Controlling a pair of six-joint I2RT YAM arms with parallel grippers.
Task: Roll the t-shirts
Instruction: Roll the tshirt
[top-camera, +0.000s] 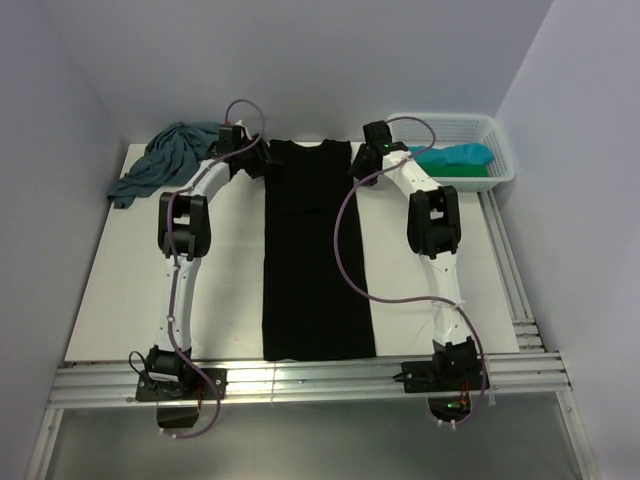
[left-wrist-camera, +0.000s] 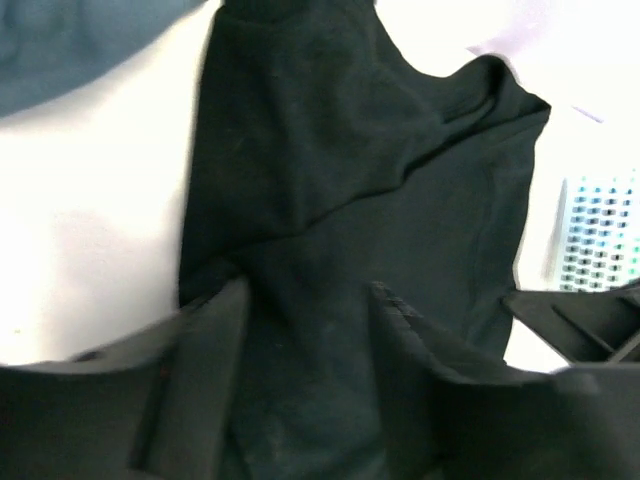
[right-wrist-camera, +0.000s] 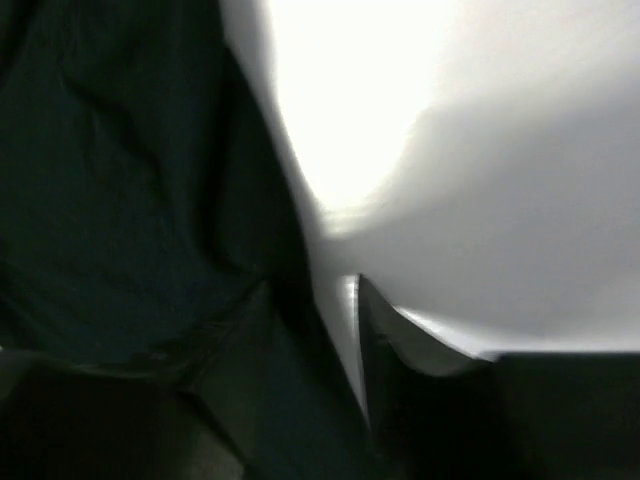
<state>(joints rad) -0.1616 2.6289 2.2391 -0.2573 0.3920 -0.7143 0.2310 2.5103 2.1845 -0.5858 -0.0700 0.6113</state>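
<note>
At the collar end of the black t-shirt, left gripper and right gripper sit over opposite shoulders, jaws parted, clamping nothing.

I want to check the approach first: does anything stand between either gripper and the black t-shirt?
Nothing visible does. The left gripper and right gripper are at the collar end of the black t-shirt; the dusty-blue shirt and the basket lie off to the sides.

Two slim robot arms, the left arm and the right arm, pair white tube-like links with chunky black joints and black bases. A purple cable loops loosely along each. The fingers are matte black.
</note>
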